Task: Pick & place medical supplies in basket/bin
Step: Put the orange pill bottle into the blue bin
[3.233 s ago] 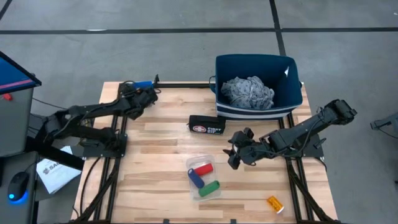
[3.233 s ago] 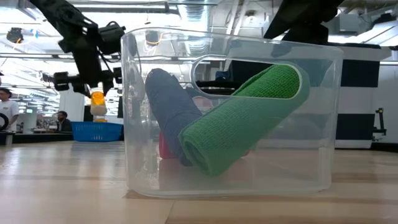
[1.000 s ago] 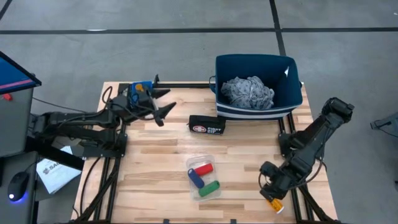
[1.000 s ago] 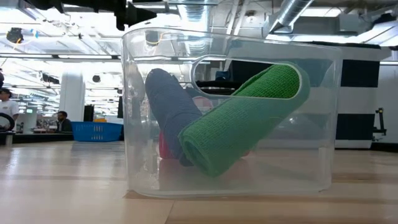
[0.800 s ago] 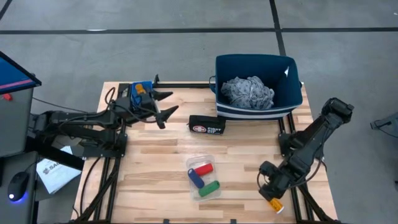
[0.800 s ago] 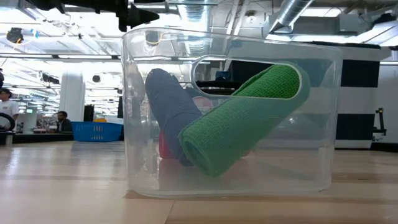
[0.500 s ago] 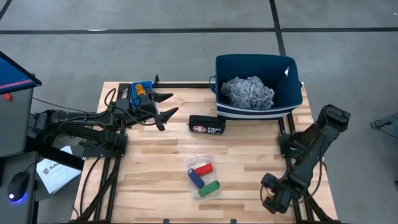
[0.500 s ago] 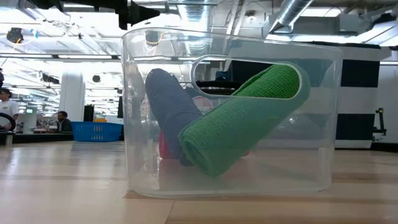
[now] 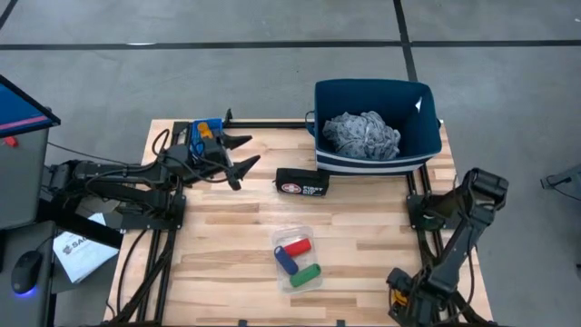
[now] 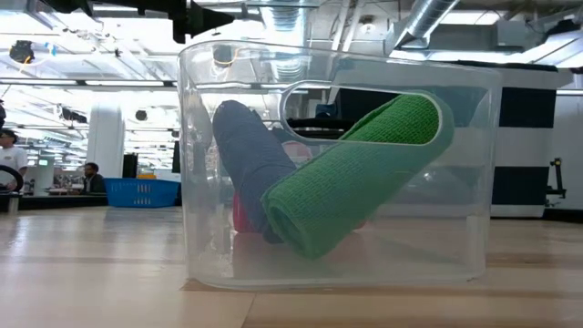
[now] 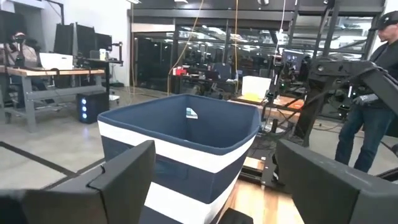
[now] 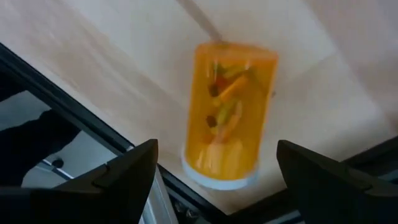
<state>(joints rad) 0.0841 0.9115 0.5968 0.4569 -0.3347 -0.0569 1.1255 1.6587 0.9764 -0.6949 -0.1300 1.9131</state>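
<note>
An orange pill bottle (image 12: 227, 112) lies on its side on the wood at the table's near right corner, its white cap (image 12: 217, 177) toward my wrist. My right gripper (image 9: 404, 295) points down over it, open, one finger on each side of the bottle and apart from it. The navy bin (image 9: 377, 123) stands at the far right with the grey cloth (image 9: 361, 134) lying in it. Red, blue and green rolls (image 9: 297, 259) lie in a clear tub (image 10: 337, 164). My left gripper (image 9: 243, 153) hovers open at the far left, pointing level toward the bin (image 11: 186, 149).
A black first-aid pouch (image 9: 302, 183) lies in front of the bin. A small blue thing with an orange item on it (image 9: 204, 130) sits at the far left corner behind my left gripper. The table's dark frame rail (image 12: 93, 130) runs close beside the bottle.
My right gripper has travelled toward the table's near edge and come down, so that it now stands over the orange pill bottle at the near right corner. The bottle has stayed where it was.
</note>
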